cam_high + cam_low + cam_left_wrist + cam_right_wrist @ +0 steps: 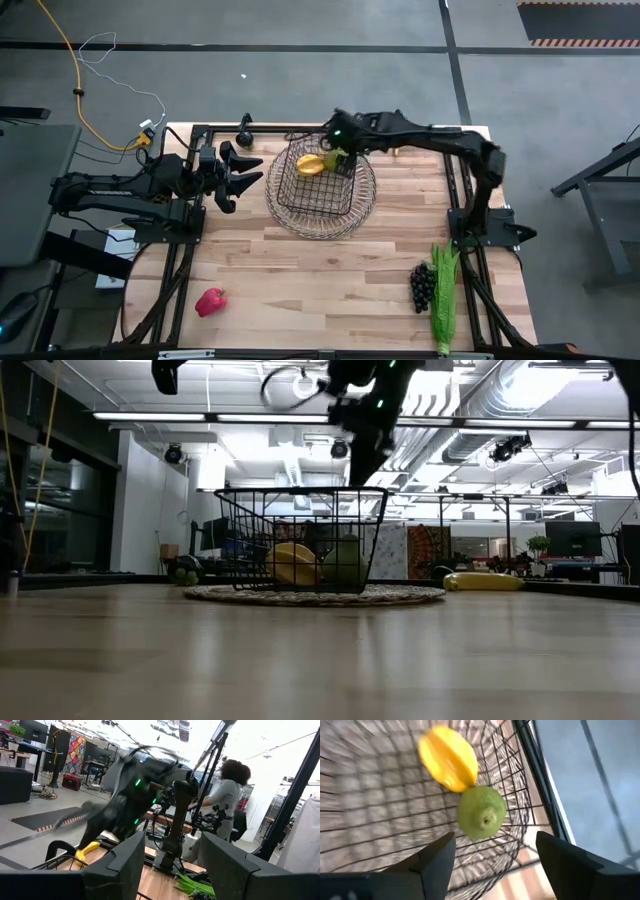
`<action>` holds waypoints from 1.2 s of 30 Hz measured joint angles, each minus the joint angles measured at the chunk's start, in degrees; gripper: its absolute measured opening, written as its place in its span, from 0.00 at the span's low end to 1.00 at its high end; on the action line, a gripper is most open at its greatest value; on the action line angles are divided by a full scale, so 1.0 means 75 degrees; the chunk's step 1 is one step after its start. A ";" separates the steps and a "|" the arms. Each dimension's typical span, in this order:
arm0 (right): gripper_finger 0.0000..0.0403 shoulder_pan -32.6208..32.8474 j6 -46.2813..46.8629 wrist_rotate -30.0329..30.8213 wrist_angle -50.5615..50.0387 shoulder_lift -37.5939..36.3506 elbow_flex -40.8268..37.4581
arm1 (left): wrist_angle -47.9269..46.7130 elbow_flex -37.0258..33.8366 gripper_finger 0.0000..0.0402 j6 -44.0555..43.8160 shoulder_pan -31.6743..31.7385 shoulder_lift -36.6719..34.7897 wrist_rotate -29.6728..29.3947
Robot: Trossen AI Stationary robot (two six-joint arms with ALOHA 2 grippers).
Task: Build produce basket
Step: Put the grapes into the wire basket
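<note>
The dark wire basket (pixel 320 200) stands mid-table on a round woven mat. Inside it a yellow-orange fruit (pixel 448 758) and a green round fruit (pixel 481 812) lie side by side on the mesh floor near the far right corner. My right gripper (pixel 495 850) (pixel 365 430) hangs open above that corner, slanting down, with nothing between its fingers; the low view shows it well above the basket. My left gripper (pixel 245 175) waits open to the left of the basket. A red pepper (pixel 210 301), a grape bunch (pixel 422 285) and a corn ear (pixel 444 295) lie on the table.
A yellow banana (pixel 483 581) lies on the table behind the basket, toward the far right. The pepper is near the front left, the grapes and corn near the front right. A person (pixel 222 795) stands in the room beyond the table.
</note>
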 joint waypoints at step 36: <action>0.66 0.2151 0.3142 0.0020 0.6525 -0.7573 -0.6710 | -0.0003 0.0000 0.45 -0.0003 0.0000 0.0002 -0.0020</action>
